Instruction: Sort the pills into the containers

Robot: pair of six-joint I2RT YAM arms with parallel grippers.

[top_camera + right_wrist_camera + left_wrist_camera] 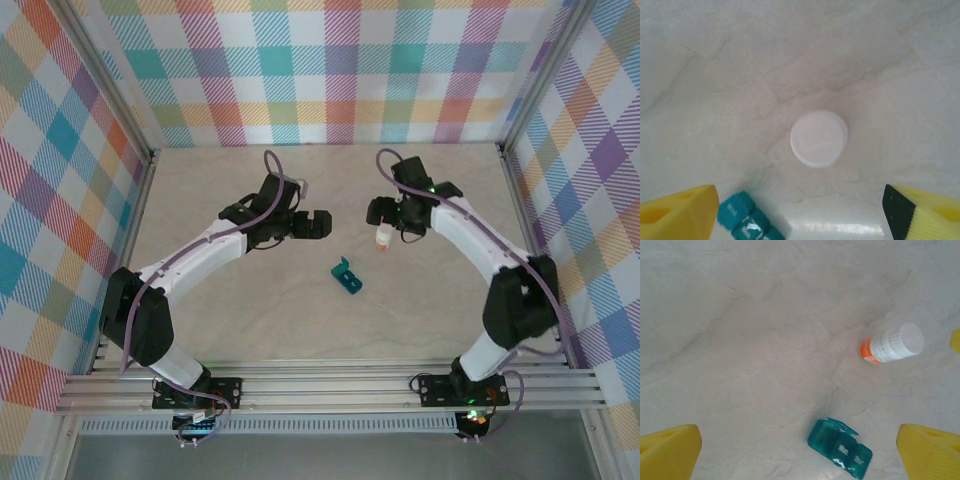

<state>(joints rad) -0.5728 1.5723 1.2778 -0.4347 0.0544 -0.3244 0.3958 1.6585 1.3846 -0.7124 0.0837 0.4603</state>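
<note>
Pastel checked walls [300, 70] enclose a pale marbled table [230, 320]; the left gripper [318, 225] hangs empty, fingers spread wide; the right gripper [385, 215], fingers also spread and holding nothing, hovers over an upright white bottle [383, 238]; the teal pill box [346, 277] lies mid-table, near that bottle, one lid raised.
</note>
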